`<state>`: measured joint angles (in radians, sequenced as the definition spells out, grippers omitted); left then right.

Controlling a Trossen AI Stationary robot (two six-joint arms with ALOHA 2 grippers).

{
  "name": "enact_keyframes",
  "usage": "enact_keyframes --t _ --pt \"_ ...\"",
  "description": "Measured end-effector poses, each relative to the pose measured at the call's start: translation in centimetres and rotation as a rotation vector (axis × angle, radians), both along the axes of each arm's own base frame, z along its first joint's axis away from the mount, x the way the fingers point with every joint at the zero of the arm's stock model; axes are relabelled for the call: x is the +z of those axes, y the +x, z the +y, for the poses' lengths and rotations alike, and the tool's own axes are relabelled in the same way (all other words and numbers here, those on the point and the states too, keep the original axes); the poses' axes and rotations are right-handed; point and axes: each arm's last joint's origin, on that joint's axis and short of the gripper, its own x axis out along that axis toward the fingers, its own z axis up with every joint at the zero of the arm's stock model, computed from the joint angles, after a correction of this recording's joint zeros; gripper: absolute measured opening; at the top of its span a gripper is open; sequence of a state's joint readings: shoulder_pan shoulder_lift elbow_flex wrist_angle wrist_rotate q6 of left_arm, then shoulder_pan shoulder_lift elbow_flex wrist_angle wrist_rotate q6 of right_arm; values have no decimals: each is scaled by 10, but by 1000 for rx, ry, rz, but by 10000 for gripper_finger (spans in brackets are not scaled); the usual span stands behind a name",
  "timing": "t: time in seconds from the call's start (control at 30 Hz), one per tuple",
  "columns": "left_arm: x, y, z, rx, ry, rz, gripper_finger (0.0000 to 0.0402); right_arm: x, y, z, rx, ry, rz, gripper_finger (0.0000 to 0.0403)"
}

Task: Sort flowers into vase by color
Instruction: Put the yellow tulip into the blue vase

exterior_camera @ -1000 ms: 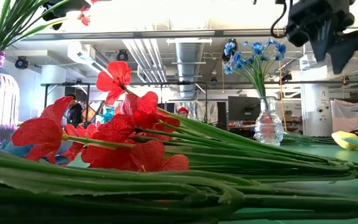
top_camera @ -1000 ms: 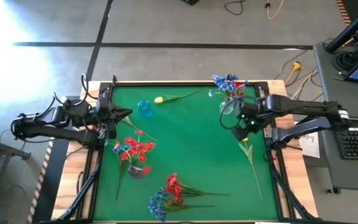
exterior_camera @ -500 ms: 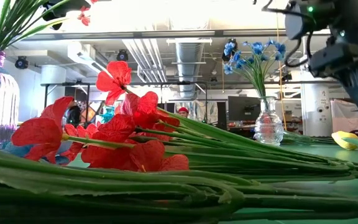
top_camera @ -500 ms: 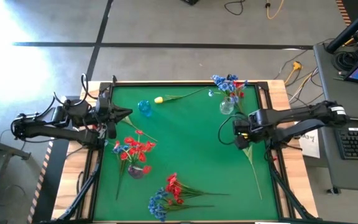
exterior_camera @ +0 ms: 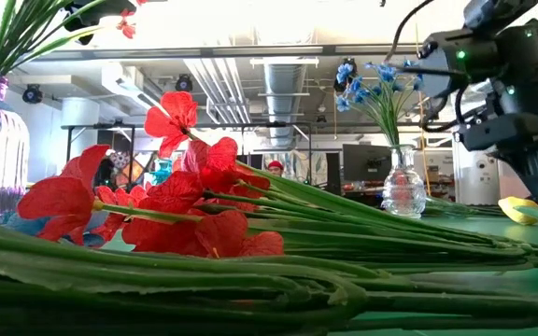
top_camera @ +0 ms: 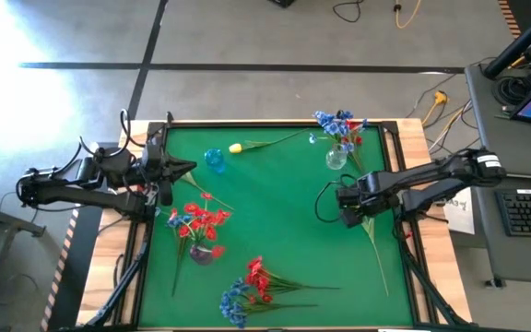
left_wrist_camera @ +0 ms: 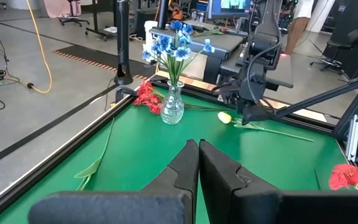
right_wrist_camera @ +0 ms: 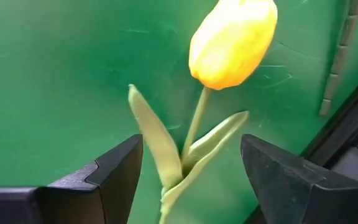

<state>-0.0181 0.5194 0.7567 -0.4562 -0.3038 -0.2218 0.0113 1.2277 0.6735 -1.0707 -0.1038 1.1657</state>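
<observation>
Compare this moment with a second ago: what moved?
The right gripper moved from beside the vase of blue flowers toward the near edge and now sits over the yellow tulip, fingers open either side of its stem. The left gripper stayed shut; nothing else moved.

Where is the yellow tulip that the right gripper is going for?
The yellow tulip lies on the green mat by the table's right edge, below the vase of blue flowers; the open right gripper straddles its stem.
</observation>
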Motion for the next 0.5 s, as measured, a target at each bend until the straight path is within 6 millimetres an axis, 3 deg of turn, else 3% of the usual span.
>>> enact_keyframes --t 0.3,0.5 --pt "0 1 0 -2 7 8 0 -9 3 -1 32 -47 46 231" --pt "-1 3 0 -2 7 18 0 -14 5 -2 51 -48 63 191"
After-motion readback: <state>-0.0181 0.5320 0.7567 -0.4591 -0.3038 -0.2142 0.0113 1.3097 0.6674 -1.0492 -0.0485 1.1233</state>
